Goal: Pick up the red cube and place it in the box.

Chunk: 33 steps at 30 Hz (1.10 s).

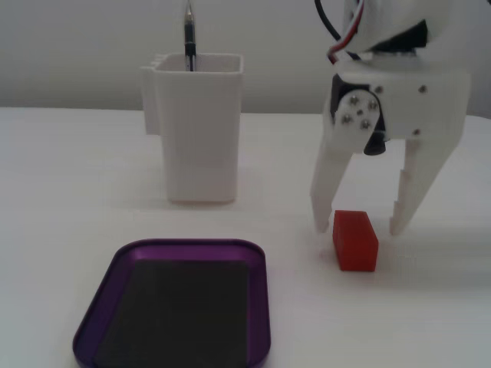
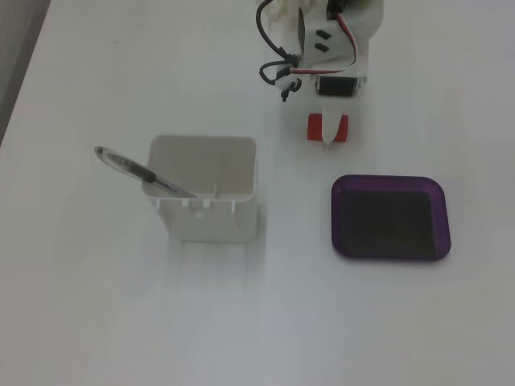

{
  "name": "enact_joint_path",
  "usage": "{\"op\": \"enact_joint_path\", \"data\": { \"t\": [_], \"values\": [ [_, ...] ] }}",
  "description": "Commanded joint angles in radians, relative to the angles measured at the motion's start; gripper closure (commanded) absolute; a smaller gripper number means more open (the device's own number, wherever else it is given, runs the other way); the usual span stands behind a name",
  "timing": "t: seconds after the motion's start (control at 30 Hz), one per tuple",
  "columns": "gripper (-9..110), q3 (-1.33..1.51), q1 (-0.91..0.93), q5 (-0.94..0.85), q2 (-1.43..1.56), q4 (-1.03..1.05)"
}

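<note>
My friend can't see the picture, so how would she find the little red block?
Start at the tall white container with a pen standing in it. To its right in that fixed view, the white gripper hangs open above the table, and the red cube sits between its fingers. It's the only red block, much smaller than the purple box nearby.

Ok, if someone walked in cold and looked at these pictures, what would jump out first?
Probably the red cube on the white table, with the robot's open white hand lowered over it, one finger on each side. Next, the purple box, empty, lying flat nearby. Then the tall white container holding a pen.
</note>
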Motion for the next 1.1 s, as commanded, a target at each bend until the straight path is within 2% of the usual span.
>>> {"op": "enact_joint_path", "data": {
  "t": [0.0, 0.27, 0.67, 0.77, 0.87, 1.07],
  "values": [
    [81, 0.051, -0.003, 0.008, 0.012, -0.067],
    [82, 0.072, 0.000, -0.002, 0.005, -0.143],
    [97, 0.074, -0.002, -0.089, 0.003, -0.189],
    [102, 0.064, -0.002, -0.089, 0.006, -0.173],
    [102, 0.054, -0.012, -0.091, 0.023, -0.164],
    [102, -0.155, -0.041, -0.201, 0.115, -0.009]
  ]
}}
